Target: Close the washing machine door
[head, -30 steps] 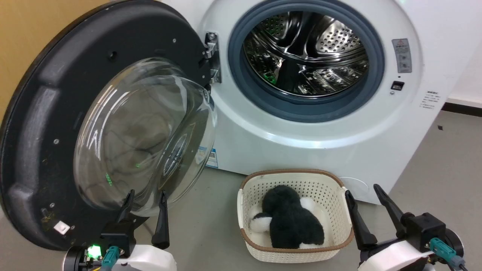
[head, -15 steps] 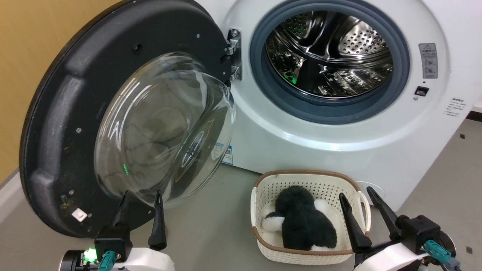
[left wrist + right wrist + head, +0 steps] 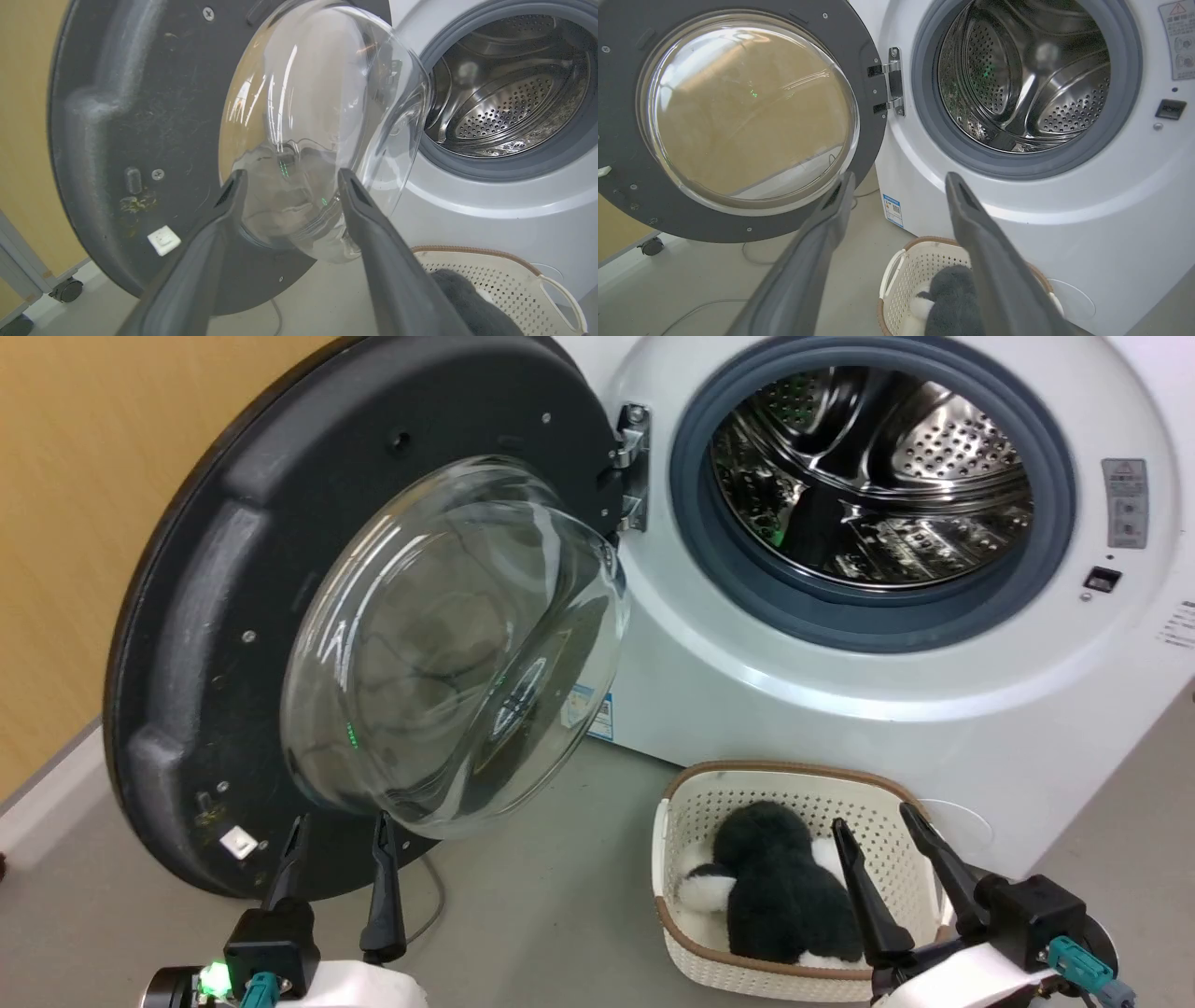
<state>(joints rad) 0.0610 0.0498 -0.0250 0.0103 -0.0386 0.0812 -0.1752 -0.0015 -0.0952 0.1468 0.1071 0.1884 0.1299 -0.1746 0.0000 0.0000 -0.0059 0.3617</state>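
Note:
The washing machine door [image 3: 215, 616] stands swung wide open to the left, its matte black inside and bulging clear glass bowl [image 3: 457, 644] facing me. Its hinge [image 3: 633, 467] joins it to the white washing machine [image 3: 840, 709], whose steel drum [image 3: 878, 476] is exposed inside the grey gasket. My left gripper [image 3: 341, 823] is open, empty, just below the bowl's lower rim; the left wrist view shows the bowl [image 3: 322, 126] right ahead of my left gripper [image 3: 289, 179]. My right gripper [image 3: 873, 819] is open and empty over the basket; in the right wrist view my right gripper [image 3: 899, 182] faces the machine [image 3: 1017, 224] and door [image 3: 626, 186].
A cream perforated basket [image 3: 691, 803] with a black and white plush toy [image 3: 775, 887] sits on the grey floor before the machine. A yellow wall [image 3: 75, 523] stands behind the door. A thin cable [image 3: 431, 896] lies on the floor under the door, and a caster wheel [image 3: 65, 289] is at the left.
The whole head view has shifted right, so the camera has turned left. Both grippers stay open and low in the picture; the door's angle looks the same.

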